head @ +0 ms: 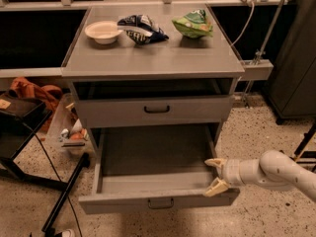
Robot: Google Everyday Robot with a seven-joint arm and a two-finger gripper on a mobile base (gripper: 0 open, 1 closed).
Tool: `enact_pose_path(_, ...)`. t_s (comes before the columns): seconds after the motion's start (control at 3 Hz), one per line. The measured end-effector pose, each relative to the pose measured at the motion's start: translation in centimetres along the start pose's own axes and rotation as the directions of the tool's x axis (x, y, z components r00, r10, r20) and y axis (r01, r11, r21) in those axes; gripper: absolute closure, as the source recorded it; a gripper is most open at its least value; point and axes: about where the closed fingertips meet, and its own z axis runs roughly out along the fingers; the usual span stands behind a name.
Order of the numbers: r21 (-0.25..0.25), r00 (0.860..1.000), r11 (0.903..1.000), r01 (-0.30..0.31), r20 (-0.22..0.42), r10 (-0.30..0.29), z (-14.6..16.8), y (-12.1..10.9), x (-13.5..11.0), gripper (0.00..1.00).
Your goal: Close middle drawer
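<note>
Looking at the pushing step of the close, not yet visibly done: seeing the wide shallow grey middle drawer (pixel 148 157) pulled far out of the grey metal cabinet (pixel 84 113), under the taller-fronted grey upper drawer (pixel 123 113). Finding the white arm's gripper (pixel 216 175) reaching in from the right, at the open drawer's front right corner. Marking the cream fingers (pixel 217 186) as spread apart and clamping nothing. Placing one tip over the right side wall and the other at the right end of the plain flat front panel (pixel 113 204), touching it or just beside it; cannot tell which. Noting the small dark loop handle (pixel 161 203) at centre of that front, well apart from the fingers.

Judging the next move as a steady shove on the front toward the cabinet. Expecting an off-centre push at the corner to risk skewing the drawer on its runners.

Skipping the rest quickly: white bowl (pixel 103 32), dark blue snack bag (pixel 142 28) and green snack bag (pixel 193 24) lying on the cabinet's top surface (pixel 148 58).
</note>
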Motion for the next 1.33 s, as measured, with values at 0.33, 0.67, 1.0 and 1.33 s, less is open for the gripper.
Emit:
enact_pose_path(0.33,0.017,1.000,0.9997,0.018,0.012,-0.019,0.7,-1.9,-1.5,0.66)
enact_pose_path(0.67,0.030,0.999,0.9993,0.024,0.024,-0.025,2.0,-3.5,-3.2,0.89)
enact_pose_path(1.0,0.056,0.999,0.9984,0.004,0.031,-0.006,3.1,-4.4,-4.8,1.00)
enact_pose_path(1.33,0.049,0.999,0.9985,-0.024,0.027,0.022,3.3,-4.5,-4.9,1.00)
